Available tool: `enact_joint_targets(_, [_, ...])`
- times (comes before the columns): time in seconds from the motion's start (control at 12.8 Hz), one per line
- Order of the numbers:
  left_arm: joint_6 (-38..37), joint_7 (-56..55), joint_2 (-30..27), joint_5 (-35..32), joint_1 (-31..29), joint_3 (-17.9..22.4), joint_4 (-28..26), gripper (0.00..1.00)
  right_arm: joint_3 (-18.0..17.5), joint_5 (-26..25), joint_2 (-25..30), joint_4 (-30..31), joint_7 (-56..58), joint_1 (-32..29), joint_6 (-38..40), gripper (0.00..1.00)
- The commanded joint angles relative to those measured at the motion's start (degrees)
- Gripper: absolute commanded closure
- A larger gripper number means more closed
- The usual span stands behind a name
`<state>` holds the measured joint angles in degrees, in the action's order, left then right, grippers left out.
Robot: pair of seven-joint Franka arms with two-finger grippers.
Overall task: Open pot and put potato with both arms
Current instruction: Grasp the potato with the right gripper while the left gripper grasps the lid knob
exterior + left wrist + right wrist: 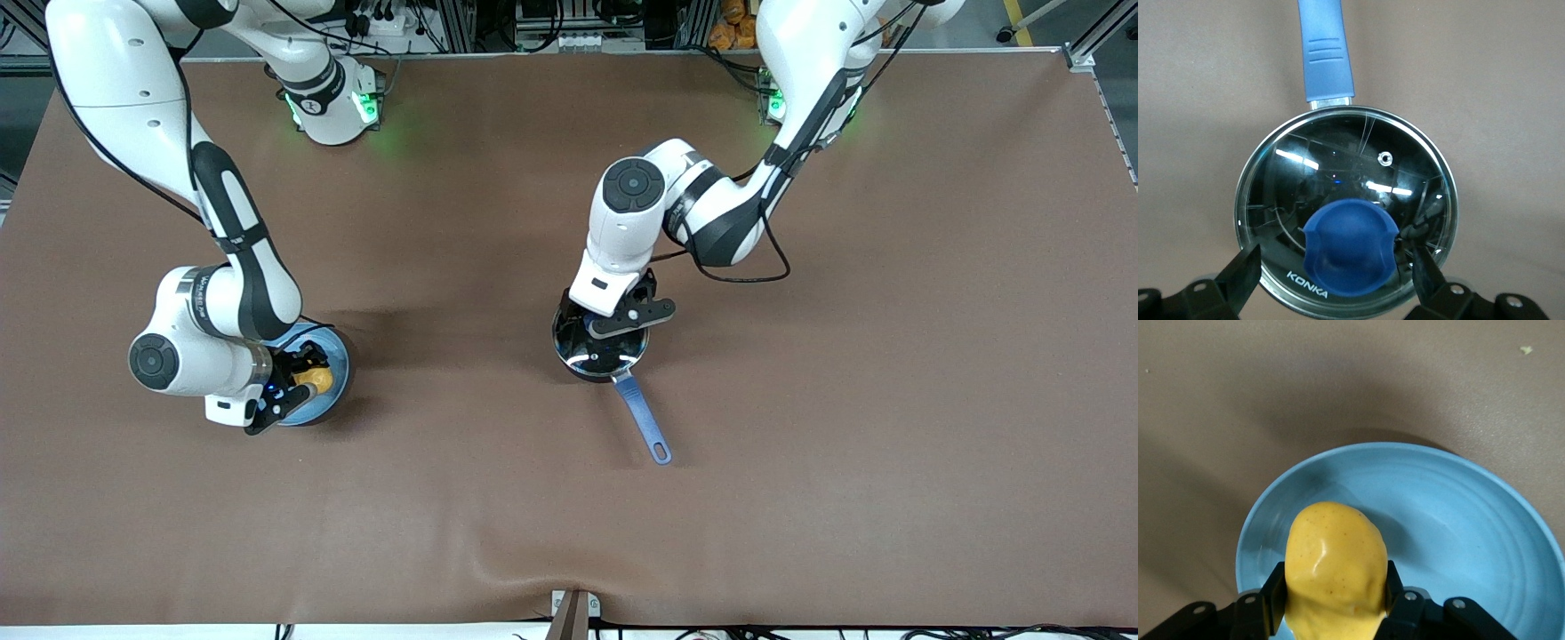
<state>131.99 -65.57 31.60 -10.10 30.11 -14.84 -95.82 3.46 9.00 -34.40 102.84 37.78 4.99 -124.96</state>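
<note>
One desk (889, 400) carries everything, covered in brown. Two white robot arms reach over it: the right arm (240, 267) at the left of the front view, the left arm (702, 204) right of centre. Each ends in one gripper, so two in all: the right gripper (289, 384) and the left gripper (613, 311). There is one pot (591, 360), with one long blue handle (642, 416), one glass lid (1338, 180) and one blue knob (1349, 245) on that lid. There is one light-blue plate (1458, 513) at the middle left of the front view, and one yellow-orange potato (1335, 567).
</note>
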Motion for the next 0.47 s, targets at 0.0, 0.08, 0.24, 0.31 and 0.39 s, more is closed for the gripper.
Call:
enact_joint_targets(0.0, [0.55,-1.67,1.45,-2.47,1.0,0.43,1.25,0.0,-0.47,1.28,-0.23,-4.11,1.5,-0.69,4.18,1.0])
enact_joint_targets(0.08, [0.55,-1.76,1.45,-2.73,1.0,0.43,1.34,0.0,-0.38,1.37,-0.05,-6.14,1.5,-0.6,6.9,1.0])
enact_joint_targets(0.24, [0.64,-1.67,2.24,-2.73,1.0,0.43,2.3,0.0,-0.38,2.24,1.0,-9.66,1.24,-0.07,11.82,1.0])
enact_joint_targets(0.31, [0.64,-1.76,2.42,-2.73,1.0,0.43,2.48,0.0,-0.38,3.21,1.18,-10.89,1.07,0.1,13.68,1.0])
enact_joint_targets(0.39, [0.64,-1.67,2.68,-2.73,1.0,0.52,2.57,0.0,-0.38,3.83,1.27,-11.68,0.98,0.19,14.91,1.0])
